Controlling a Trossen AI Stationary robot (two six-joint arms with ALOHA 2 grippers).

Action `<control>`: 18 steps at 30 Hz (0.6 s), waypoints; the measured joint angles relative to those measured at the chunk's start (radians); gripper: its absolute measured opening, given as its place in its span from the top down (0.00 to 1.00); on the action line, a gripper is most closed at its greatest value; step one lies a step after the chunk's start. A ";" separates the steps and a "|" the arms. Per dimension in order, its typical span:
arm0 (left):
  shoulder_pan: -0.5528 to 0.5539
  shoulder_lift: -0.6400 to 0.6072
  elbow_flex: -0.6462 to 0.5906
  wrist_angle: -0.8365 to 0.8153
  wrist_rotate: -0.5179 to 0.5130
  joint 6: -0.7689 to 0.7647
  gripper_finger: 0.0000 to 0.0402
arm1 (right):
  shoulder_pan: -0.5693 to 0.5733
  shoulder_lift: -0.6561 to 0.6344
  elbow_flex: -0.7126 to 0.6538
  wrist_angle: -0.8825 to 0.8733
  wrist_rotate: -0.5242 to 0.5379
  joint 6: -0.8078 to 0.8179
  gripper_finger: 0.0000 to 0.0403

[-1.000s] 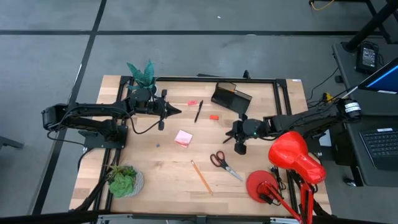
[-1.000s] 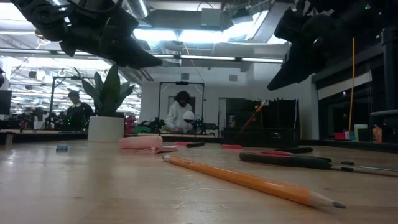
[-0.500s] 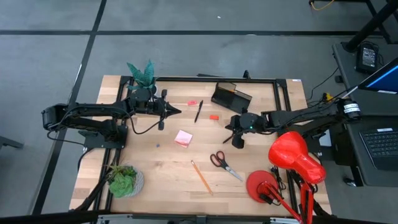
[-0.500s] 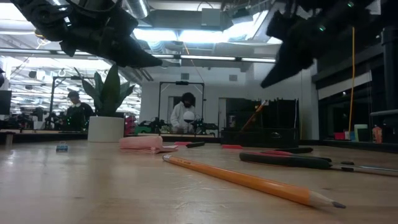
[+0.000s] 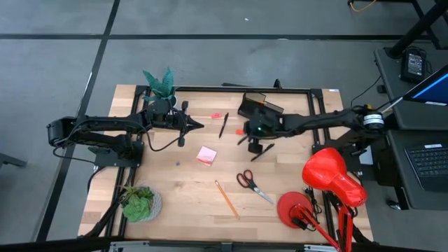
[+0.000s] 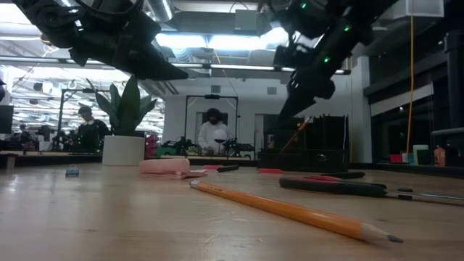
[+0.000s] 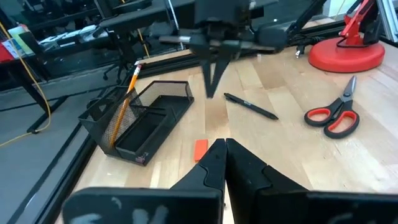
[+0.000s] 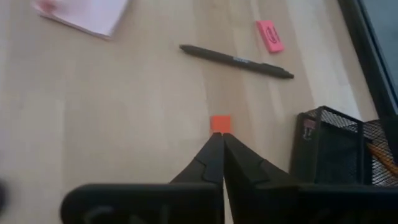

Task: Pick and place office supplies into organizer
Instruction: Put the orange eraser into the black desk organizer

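My right gripper [image 5: 245, 138] hangs shut above the table's middle, tilted down, its tips [image 8: 219, 134] aimed just short of a small red eraser [image 8: 219, 123] and clear of the wood [image 6: 286, 109]. My left gripper [image 5: 199, 126] waits shut at the far left, raised. A black pen [image 5: 223, 126], a pink eraser [image 5: 216, 115], a pink sticky-note pad [image 5: 206, 155], red-handled scissors [image 5: 250, 183] and an orange pencil [image 5: 226, 199] lie flat on the table. The black mesh organizer [image 5: 260, 108] stands at the far edge with one pencil [image 7: 121, 106] leaning inside.
A red desk lamp [image 5: 329, 182] stands at the near right. One potted plant [image 5: 159, 82] is at the far left corner, another [image 5: 140, 203] at the near left. People show in the room beyond the table [image 6: 212, 134].
My right gripper has swung toward the table's left and far edge, from beside the lamp to above the red eraser, tipping further down and rolling as it went. It stays shut. Nothing on the table has moved.
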 joint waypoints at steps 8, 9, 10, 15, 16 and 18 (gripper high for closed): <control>0.000 0.000 0.000 -0.001 0.000 -0.002 1.00 | -0.064 0.111 0.056 -0.016 -0.022 -0.033 0.77; 0.000 0.000 0.000 -0.002 0.000 -0.004 1.00 | -0.069 0.125 0.063 -0.019 -0.022 -0.048 0.75; 0.000 0.000 0.000 -0.003 0.000 -0.009 1.00 | -0.073 0.140 0.070 -0.020 -0.022 -0.059 0.72; 0.000 0.000 0.000 -0.024 0.000 -0.019 0.99 | -0.099 0.207 0.107 -0.036 -0.023 -0.090 0.61; 0.000 0.000 0.000 -0.028 0.000 -0.026 1.00 | -0.105 0.215 0.114 -0.036 -0.023 -0.091 0.59; 0.000 0.000 0.000 -0.034 0.000 -0.040 1.00 | -0.116 0.228 0.122 -0.039 -0.030 -0.091 0.55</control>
